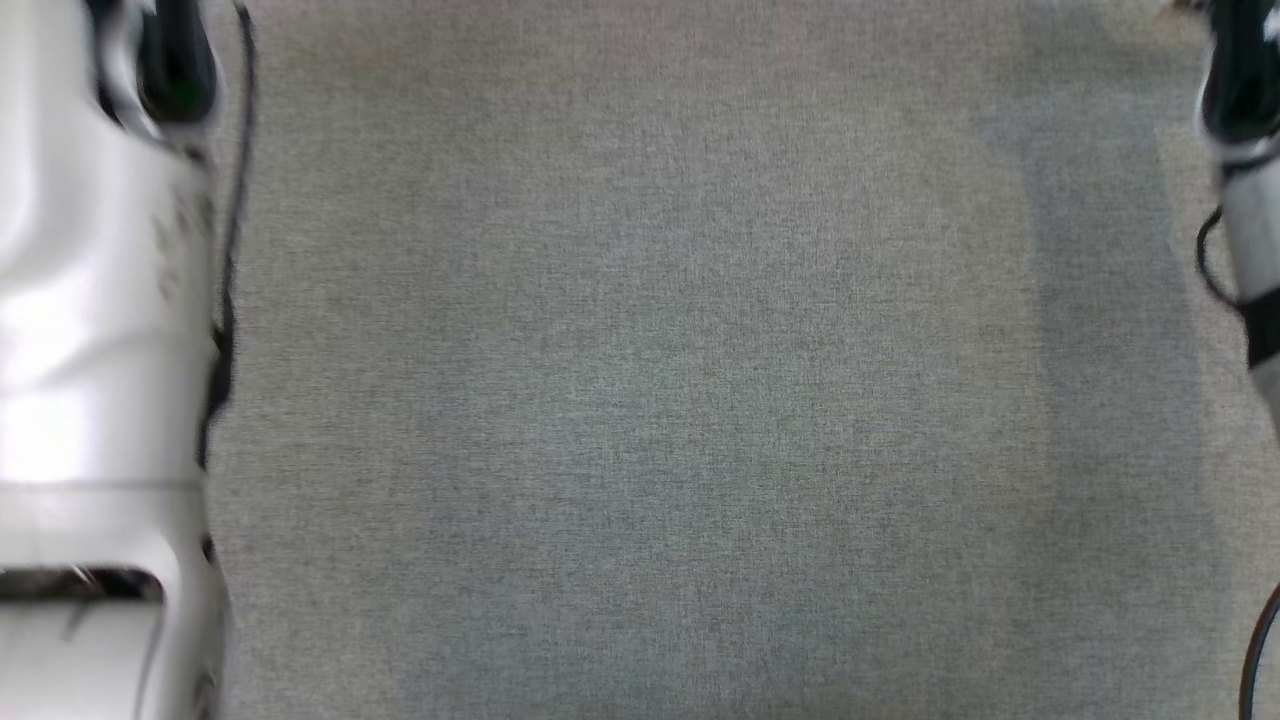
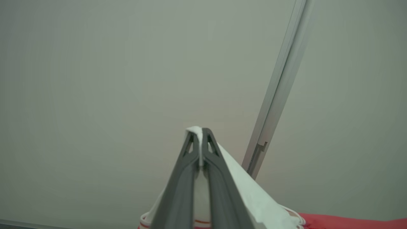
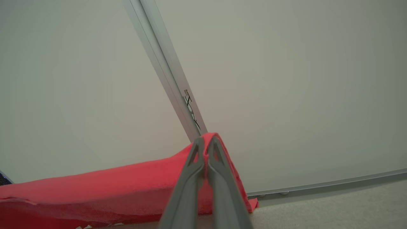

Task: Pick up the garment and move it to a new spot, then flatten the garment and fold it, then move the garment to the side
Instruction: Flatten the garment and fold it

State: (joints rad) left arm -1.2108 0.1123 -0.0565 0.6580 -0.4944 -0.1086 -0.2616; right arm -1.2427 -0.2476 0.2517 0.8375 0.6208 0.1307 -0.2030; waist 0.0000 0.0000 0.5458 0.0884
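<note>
The garment is red with a white part edged in red stripes. In the left wrist view my left gripper (image 2: 199, 131) is shut on a white fold of the garment (image 2: 254, 197), which drapes down to the right, where red cloth follows. In the right wrist view my right gripper (image 3: 207, 140) is shut on a peak of the red garment (image 3: 120, 187), and the cloth sags away to the left in a long band. Both grippers are lifted, with the pale wall behind them. In the head view my pale left forearm (image 1: 90, 330) runs up the left edge and my right forearm (image 1: 1250, 200) up the right edge.
A grey woven surface (image 1: 640, 400) spreads below the head camera. A pale wall with a slanting aluminium strip (image 2: 279, 86) stands behind the grippers; the same strip (image 3: 165, 70) appears in the right wrist view, with a floor rail (image 3: 318, 186) low at the right.
</note>
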